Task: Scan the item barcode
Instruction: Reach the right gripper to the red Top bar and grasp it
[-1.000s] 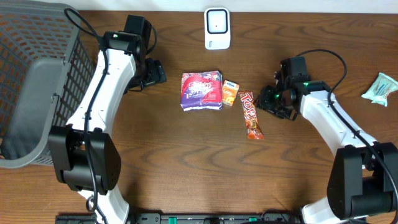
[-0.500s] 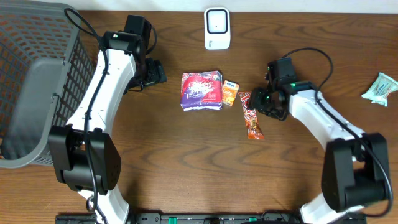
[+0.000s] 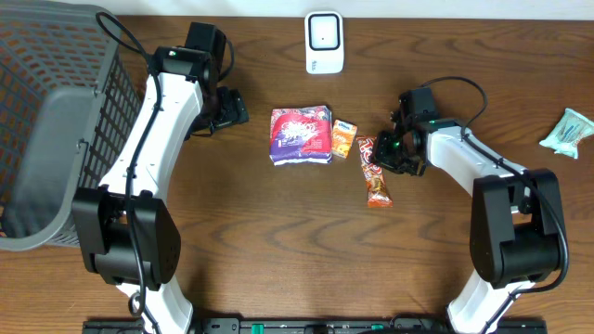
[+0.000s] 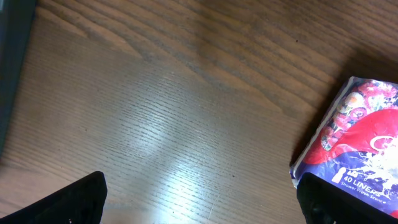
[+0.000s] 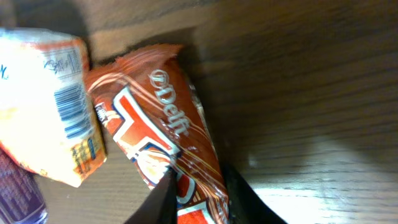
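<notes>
A red-orange chocolate bar (image 3: pixel 375 176) lies on the wooden table, right of centre. My right gripper (image 3: pixel 380 154) is at the bar's upper end. In the right wrist view its two dark fingers pinch the bar's wrapper (image 5: pixel 168 130) from both sides, so the right gripper (image 5: pixel 198 193) is shut on it. The white barcode scanner (image 3: pixel 324 42) stands at the table's back edge. My left gripper (image 3: pixel 238 109) hovers open left of the purple pack (image 3: pixel 301 135); the left wrist view shows the left gripper (image 4: pixel 202 199) over bare wood, with that pack (image 4: pixel 357 137) at its right finger.
A small orange packet (image 3: pixel 343 137) with a printed barcode (image 5: pixel 69 112) lies touching the bar's top left. A grey mesh basket (image 3: pixel 56 121) fills the left side. A teal packet (image 3: pixel 568 130) sits at the far right edge.
My right gripper moved left onto the chocolate bar's upper end and closed on the wrapper. The left arm has not moved.
</notes>
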Tool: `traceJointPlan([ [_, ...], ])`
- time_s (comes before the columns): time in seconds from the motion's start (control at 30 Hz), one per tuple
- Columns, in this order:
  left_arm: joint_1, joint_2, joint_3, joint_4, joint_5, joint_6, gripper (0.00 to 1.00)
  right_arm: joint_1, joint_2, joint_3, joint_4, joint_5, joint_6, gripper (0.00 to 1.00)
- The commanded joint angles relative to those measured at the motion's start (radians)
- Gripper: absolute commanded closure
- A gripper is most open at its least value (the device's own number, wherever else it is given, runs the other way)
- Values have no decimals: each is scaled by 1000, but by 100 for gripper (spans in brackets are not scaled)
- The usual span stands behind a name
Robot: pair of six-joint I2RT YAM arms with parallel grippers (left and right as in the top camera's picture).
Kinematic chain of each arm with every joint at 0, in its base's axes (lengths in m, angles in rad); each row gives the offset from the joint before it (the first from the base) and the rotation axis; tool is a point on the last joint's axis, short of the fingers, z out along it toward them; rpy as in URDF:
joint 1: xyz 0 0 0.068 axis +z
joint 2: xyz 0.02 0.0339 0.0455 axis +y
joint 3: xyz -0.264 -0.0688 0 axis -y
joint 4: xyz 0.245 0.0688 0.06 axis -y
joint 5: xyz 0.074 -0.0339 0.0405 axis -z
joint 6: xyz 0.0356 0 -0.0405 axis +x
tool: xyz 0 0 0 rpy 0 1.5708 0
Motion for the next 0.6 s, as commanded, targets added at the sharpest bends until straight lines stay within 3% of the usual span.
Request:
traceJointPlan([
  [0.0, 5, -11, -2, -5, -13, 6, 2, 2, 55, -29, -18, -65, -37, 80],
  [0.03, 5, -11, -2, -5, -13, 6, 2, 2, 54, -27, -18, -98, -50, 77],
  [0.13, 5, -11, -2, -5, -13, 6, 2, 2, 52, -27, -26, -122, -66, 55],
  [0.2, 5, -11, -2, -5, -13, 6, 2, 1, 52, -27, -41, -106, -66, 49],
  [0.33, 5, -11, -2, -5, -13, 6, 2, 6, 53, -29, -62, -66, -37, 59],
  [0.5, 5, -11, -2, -5, -13, 6, 2, 39, 61, -38, -82, 52, 14, 64],
  [0.57, 5, -11, -2, -5, -13, 6, 2, 52, 66, -41, -95, 94, 36, 73],
])
